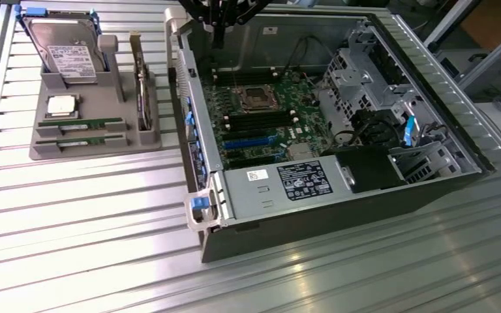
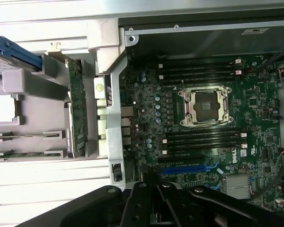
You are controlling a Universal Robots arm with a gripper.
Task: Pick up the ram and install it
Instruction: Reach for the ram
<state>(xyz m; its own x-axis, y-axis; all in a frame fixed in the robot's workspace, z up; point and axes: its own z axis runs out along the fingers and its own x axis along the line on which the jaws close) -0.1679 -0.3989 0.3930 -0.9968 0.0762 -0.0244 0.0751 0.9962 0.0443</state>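
My gripper (image 2: 154,205) hangs over the open case (image 1: 338,222) and holds no ram; it stands almost closed. The ram (image 1: 81,121) lies in the tray (image 1: 55,151), beside its twin (image 1: 81,139). I judge it light, stiff and fragile, so it is best pinched gently across the middle.

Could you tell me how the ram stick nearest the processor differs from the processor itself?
The ram stick is long, narrow and green; the processor is square and silver. The ram stick stands on edge between end clips, while the processor lies flat in its recess. Both sit on the grey holder beside the computer case.
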